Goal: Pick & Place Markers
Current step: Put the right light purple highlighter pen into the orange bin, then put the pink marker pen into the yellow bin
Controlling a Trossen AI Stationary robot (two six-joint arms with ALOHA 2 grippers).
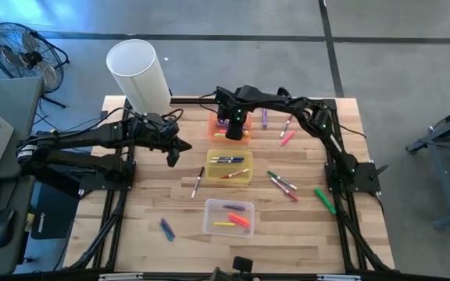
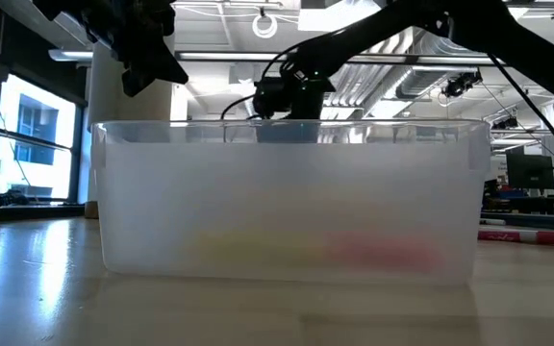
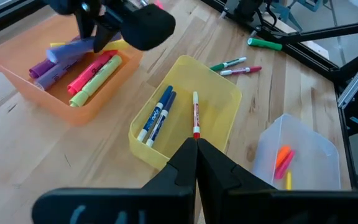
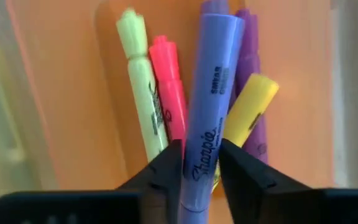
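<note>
Purple Sharpie highlighter [image 4: 207, 112] stands between the right tool's [image 4: 199, 163] fingers, which bracket it over the orange bin [image 4: 61, 93]; whether they grip it cannot be told. Seemingly a sorted drop among highlighters. Left wrist view: left tool [image 3: 196, 163] shut, empty, idling above the table beside the yellow bin [image 3: 229, 102] of pens. High view: right arm reaches across the worktop [image 1: 131, 234]; loose markers [image 1: 283, 186] remain.

Floor fan [image 1: 23, 48] (beyond the table [image 1: 131, 234]), white cylinder (on the table's back left)
</note>
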